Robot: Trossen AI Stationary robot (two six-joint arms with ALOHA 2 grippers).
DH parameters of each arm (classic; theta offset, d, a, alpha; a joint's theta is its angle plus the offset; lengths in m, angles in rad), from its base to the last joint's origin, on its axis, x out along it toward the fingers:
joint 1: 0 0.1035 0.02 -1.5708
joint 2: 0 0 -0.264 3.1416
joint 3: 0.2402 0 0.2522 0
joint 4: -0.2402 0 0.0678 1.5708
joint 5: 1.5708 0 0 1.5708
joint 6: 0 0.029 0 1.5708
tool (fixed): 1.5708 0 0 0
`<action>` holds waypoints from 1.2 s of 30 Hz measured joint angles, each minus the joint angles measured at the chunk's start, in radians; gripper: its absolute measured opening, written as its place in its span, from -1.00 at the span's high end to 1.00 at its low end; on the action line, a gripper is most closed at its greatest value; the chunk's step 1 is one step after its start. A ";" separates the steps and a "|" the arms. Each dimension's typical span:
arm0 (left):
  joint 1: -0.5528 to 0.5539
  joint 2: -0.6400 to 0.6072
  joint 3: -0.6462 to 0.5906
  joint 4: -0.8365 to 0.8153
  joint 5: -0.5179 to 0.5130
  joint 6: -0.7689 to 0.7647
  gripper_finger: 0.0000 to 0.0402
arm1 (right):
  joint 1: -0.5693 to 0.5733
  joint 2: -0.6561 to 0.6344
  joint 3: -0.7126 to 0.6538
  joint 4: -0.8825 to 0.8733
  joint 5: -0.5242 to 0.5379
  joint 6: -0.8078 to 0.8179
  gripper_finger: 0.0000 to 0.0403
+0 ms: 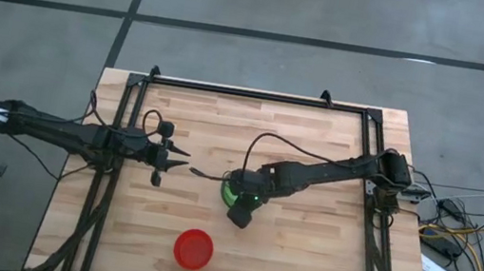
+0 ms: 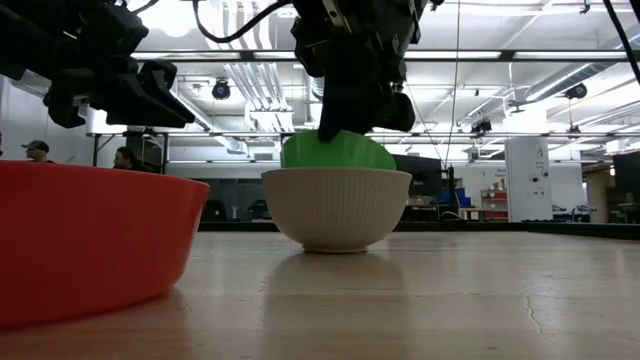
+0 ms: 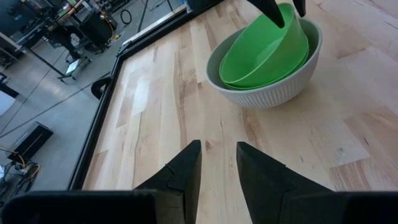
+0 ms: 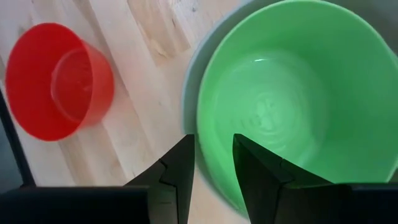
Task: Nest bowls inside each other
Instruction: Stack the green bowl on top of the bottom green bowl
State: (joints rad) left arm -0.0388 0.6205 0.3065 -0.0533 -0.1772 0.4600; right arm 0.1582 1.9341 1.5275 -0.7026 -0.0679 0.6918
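Closest in the low view, the red bowl (image 2: 85, 240) fills the lower left of the frame, sitting alone on the wooden desk (image 2: 420, 300); from above it lies near the bottom centre, well apart from the others. Farther back, at the middle of the frame, the white bowl (image 2: 336, 208) stands upright with a green bowl (image 2: 340, 152) tilted inside it, one side of its rim raised above the white rim. The right gripper (image 1: 236, 190) hangs directly over that pair, its fingers apart astride the green bowl's rim, one finger inside and one outside. The left gripper (image 1: 183, 159) hovers left of centre in the overhead frame, clear of the bowls, its fingers (image 3: 180, 177) a little apart and holding nothing. Beyond the desk, two people (image 2: 40, 152) show at the far left.
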 joint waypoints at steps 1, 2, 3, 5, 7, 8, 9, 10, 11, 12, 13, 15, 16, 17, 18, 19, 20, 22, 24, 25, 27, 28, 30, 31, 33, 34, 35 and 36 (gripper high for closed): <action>0.000 0.000 0.000 0.000 0.000 0.000 0.46 | -0.002 0.004 0.000 0.001 0.000 0.000 0.47; 0.000 0.000 0.000 0.000 0.000 0.000 0.46 | -0.003 0.006 0.000 0.000 0.000 -0.002 0.47; 0.000 0.000 0.000 0.000 0.000 0.000 0.46 | -0.004 0.010 0.000 0.000 0.000 -0.004 0.47; 0.000 0.000 0.000 0.000 0.000 0.000 0.46 | -0.004 0.019 0.000 0.001 -0.001 -0.004 0.48; 0.000 0.000 0.000 0.000 0.000 0.000 0.46 | -0.004 0.029 0.000 0.002 -0.004 -0.004 0.50; 0.000 0.000 0.000 0.000 0.000 0.000 0.46 | -0.004 0.033 0.000 0.000 -0.007 -0.006 0.52; 0.000 0.000 0.000 0.000 0.000 0.000 0.46 | -0.004 0.040 0.000 0.001 -0.008 -0.010 0.53; 0.000 0.000 0.000 0.000 0.000 0.000 0.46 | -0.005 0.045 0.000 0.002 -0.008 -0.014 0.55; 0.000 0.000 0.000 0.000 0.000 0.000 0.46 | -0.008 0.047 0.000 -0.001 -0.009 -0.016 0.56; 0.000 0.000 0.000 0.000 0.000 0.000 0.46 | -0.011 0.047 0.000 -0.007 -0.009 -0.015 0.57; 0.000 0.000 0.000 0.000 0.000 0.000 0.46 | -0.015 0.047 0.000 -0.009 -0.010 -0.015 0.58; 0.000 0.000 0.000 0.000 0.000 0.000 0.46 | -0.024 0.044 0.000 -0.007 -0.012 -0.015 0.60; 0.000 0.000 0.000 0.000 0.000 0.000 0.46 | -0.027 0.042 0.000 -0.009 -0.011 -0.015 0.60; 0.000 0.000 0.000 0.000 0.000 0.000 0.46 | -0.029 0.042 0.000 -0.011 -0.011 -0.015 0.60; 0.000 0.000 0.000 0.000 0.000 0.000 0.46 | -0.030 0.040 0.000 -0.012 -0.011 -0.015 0.60; 0.000 0.000 0.000 0.000 0.000 0.000 0.46 | -0.031 0.040 0.000 -0.012 -0.010 -0.015 0.60; 0.000 0.000 0.000 0.000 0.000 0.000 0.46 | -0.031 0.038 0.000 -0.012 -0.011 -0.015 0.60; 0.000 0.000 0.000 0.000 0.000 0.000 0.46 | -0.030 0.038 0.000 -0.012 -0.016 -0.014 0.57; 0.000 0.000 0.000 0.000 0.000 0.000 0.46 | -0.030 0.038 0.000 -0.011 -0.031 -0.013 0.54; 0.000 0.000 0.000 0.000 0.000 0.000 0.46 | -0.030 0.038 0.000 -0.010 -0.037 -0.012 0.52; 0.000 0.000 0.000 0.000 0.000 0.000 0.46 | -0.030 0.037 0.000 -0.009 -0.038 -0.011 0.47; 0.000 0.000 0.000 0.000 0.000 0.000 0.46 | -0.030 0.036 0.000 -0.009 -0.039 -0.011 0.45; 0.000 0.000 0.000 0.000 0.000 0.000 0.46 | -0.030 0.034 0.000 -0.009 -0.039 -0.011 0.40; 0.000 0.000 0.000 0.000 0.000 0.000 0.46 | -0.030 0.034 0.003 -0.011 -0.039 -0.011 0.38; 0.000 0.000 0.000 0.000 0.000 0.000 0.46 | -0.030 0.034 0.016 -0.018 -0.039 -0.014 0.36; 0.000 0.000 0.000 0.000 0.000 0.000 0.46 | -0.030 0.033 0.024 -0.024 -0.038 -0.016 0.35; 0.000 0.000 0.000 0.000 0.000 0.000 0.46 | -0.030 0.033 0.034 -0.027 -0.038 -0.020 0.35; 0.000 0.000 0.000 0.000 0.000 0.000 0.46 | -0.030 0.032 0.043 -0.027 -0.038 -0.030 0.34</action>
State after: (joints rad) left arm -0.0391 0.6209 0.3065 -0.0532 -0.1772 0.4602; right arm 0.1280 1.9664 1.5710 -0.7300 -0.1055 0.6615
